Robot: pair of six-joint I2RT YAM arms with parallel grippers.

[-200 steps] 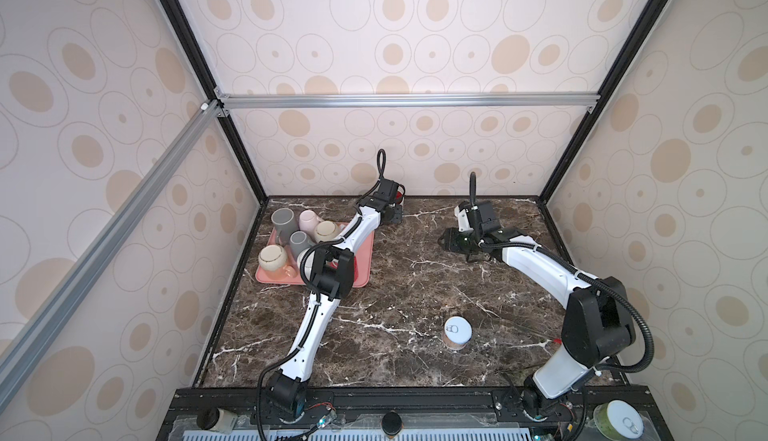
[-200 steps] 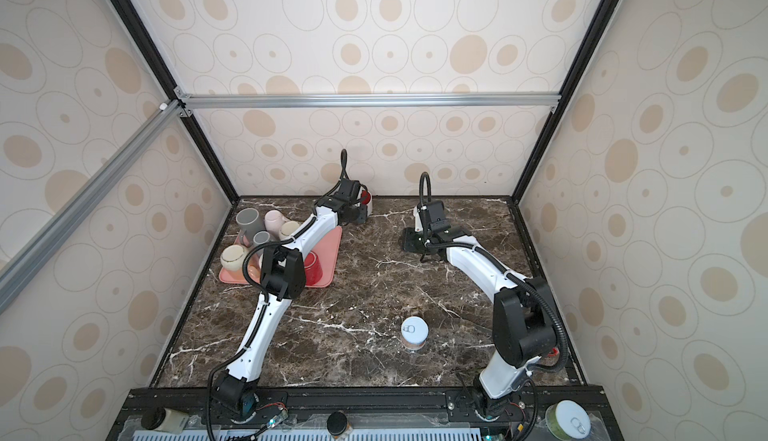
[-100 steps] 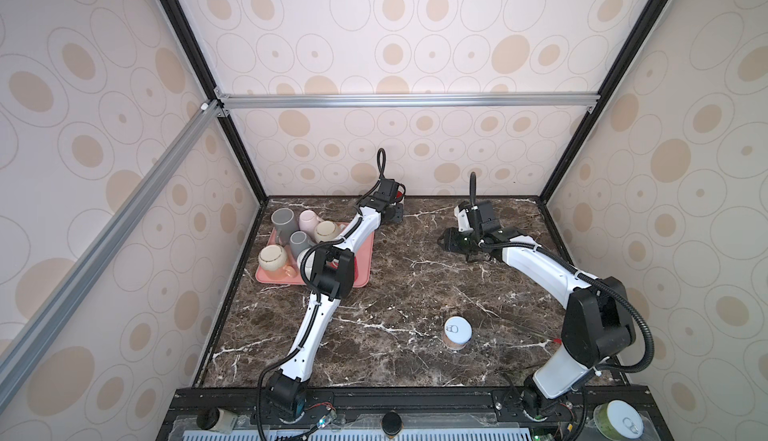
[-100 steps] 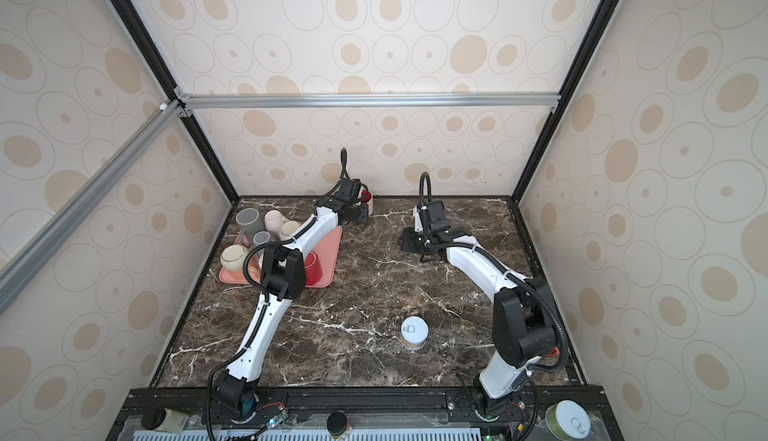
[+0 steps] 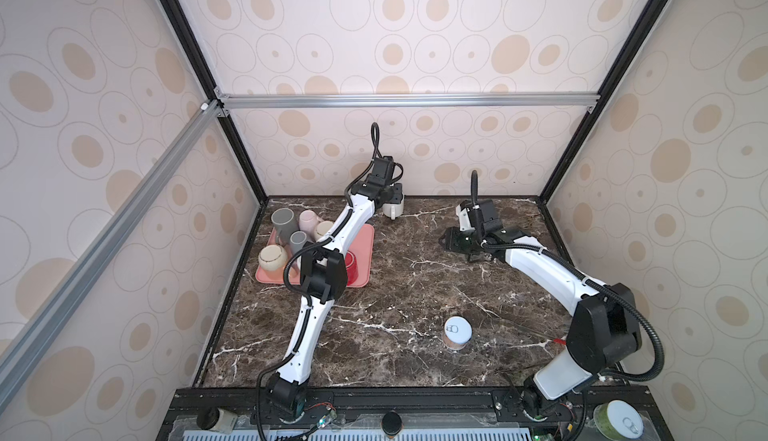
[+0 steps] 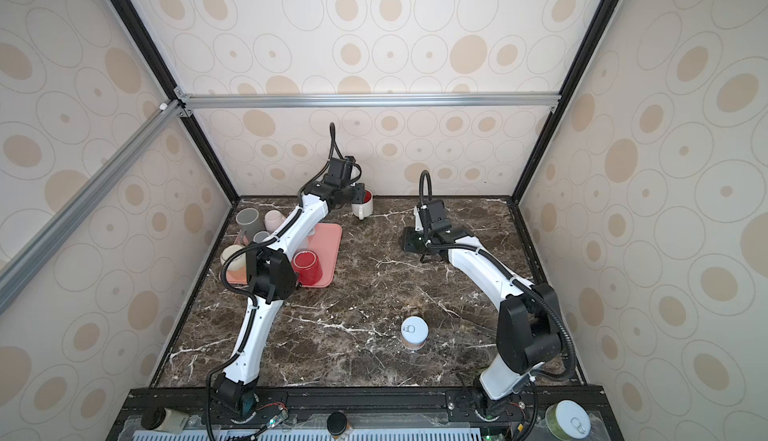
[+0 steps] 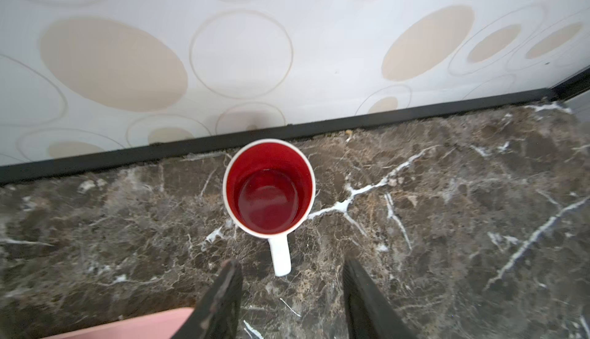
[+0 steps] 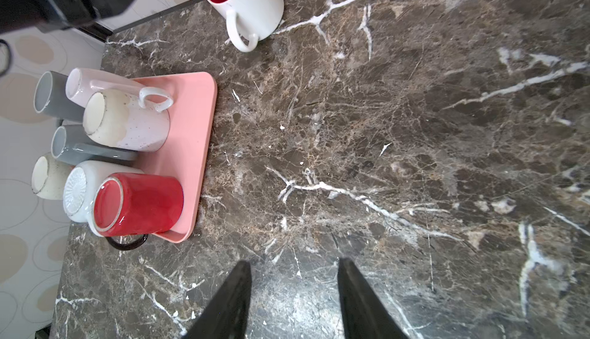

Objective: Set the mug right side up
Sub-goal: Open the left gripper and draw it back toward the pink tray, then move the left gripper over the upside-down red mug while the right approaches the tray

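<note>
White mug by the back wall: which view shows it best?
Left wrist view: the mug stands whole, upright, red inside visible. Right wrist view crops its rim; both top views show it small.

Left gripper [image 7: 292, 264]: opening, its jaws spreading apart and letting go of the mug [image 7: 269, 193].
Mug: coming out of the grip, now standing free and upright on the table [image 7: 447, 209], red inside facing up.

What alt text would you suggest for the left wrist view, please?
A white mug with a red inside stands upright on the marble table by the wall, handle toward the camera. The open left end effector is near the handle, holding nothing.
</note>
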